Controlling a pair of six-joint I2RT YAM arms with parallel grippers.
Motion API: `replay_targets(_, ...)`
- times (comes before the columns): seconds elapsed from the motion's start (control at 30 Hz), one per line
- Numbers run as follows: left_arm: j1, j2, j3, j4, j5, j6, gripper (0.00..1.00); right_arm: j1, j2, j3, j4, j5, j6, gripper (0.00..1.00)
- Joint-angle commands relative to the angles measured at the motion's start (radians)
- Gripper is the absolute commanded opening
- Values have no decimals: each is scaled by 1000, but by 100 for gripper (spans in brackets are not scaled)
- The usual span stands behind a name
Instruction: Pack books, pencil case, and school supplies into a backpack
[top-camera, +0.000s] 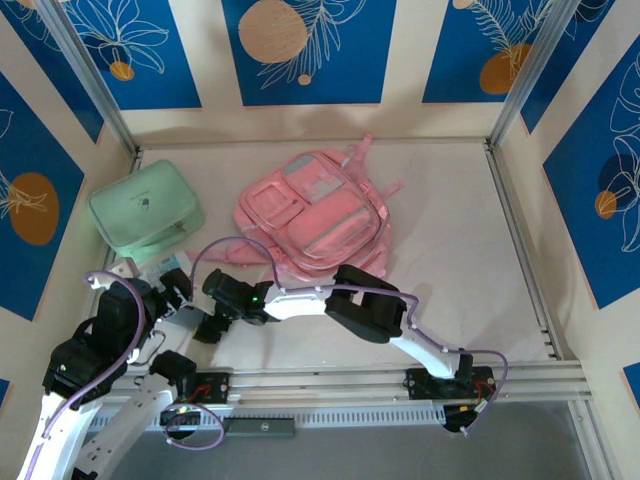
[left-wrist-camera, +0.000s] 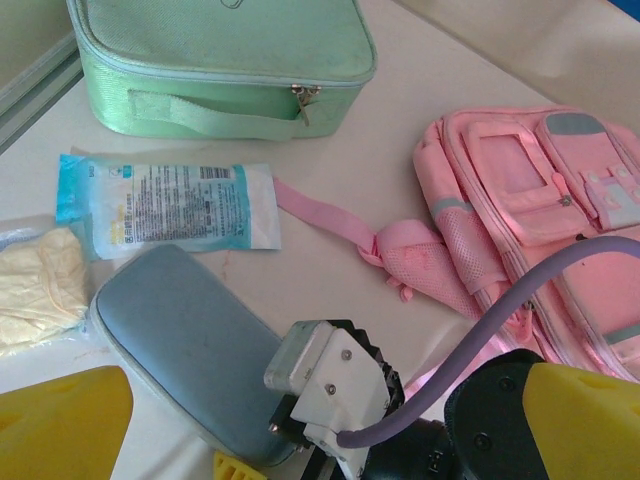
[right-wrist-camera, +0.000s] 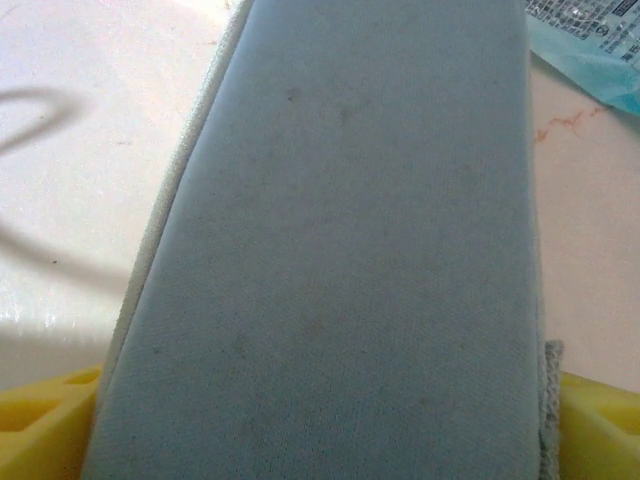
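Two sets of jaws meet left of the backpack (top-camera: 310, 215), which lies flat with its pockets facing up on the table (top-camera: 450, 250). The right arm (top-camera: 370, 305) crosses in front of the backpack. Its jaws straddle the pencil case (left-wrist-camera: 180, 345), with a yellow fingertip (right-wrist-camera: 40, 425) at each long edge; whether they squeeze it or merely flank it I cannot tell. The pencil case lies flat on the table, left of the backpack and nearer the arm bases, clear of the pink fabric. The left arm's jaws hang spread wide over the same spot, yellow fingers (left-wrist-camera: 60, 425) far apart and holding nothing. Farther left of the backpack lie the blue-and-white packet (left-wrist-camera: 165, 205) and the clear packet with yellowish contents (left-wrist-camera: 35, 290), the latter just beside the pencil case's end. One pink strap (left-wrist-camera: 320, 215) trails from the backpack to the blue-and-white packet's corner. Left of the backpack, beyond the packets, sits a mint-green case (top-camera: 145, 205).
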Motion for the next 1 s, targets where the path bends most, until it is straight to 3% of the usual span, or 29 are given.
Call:
replay_targets(0.0, 10, -17, 9, -7, -14, 2, 99, -1, -11, 21, -41, -19, -5, 78)
replay_targets(0.17, 11, -22, 8, 1, -15, 8, 99, -2, -57, 1, -33, -23, -9, 69)
replay_targets(0.43, 9, -22, 29, 13, -4, 30, 99, -15, -201, -134, 19, -17, 20, 65)
replay_targets(0.73, 9, 19, 75, 63, 41, 89, 99, -75, -498, -405, 15, 31, 84, 64)
replay_targets(0.97, 9, 148, 84, 183, 192, 168, 99, -179, -771, -571, -97, 65, 197, 64)
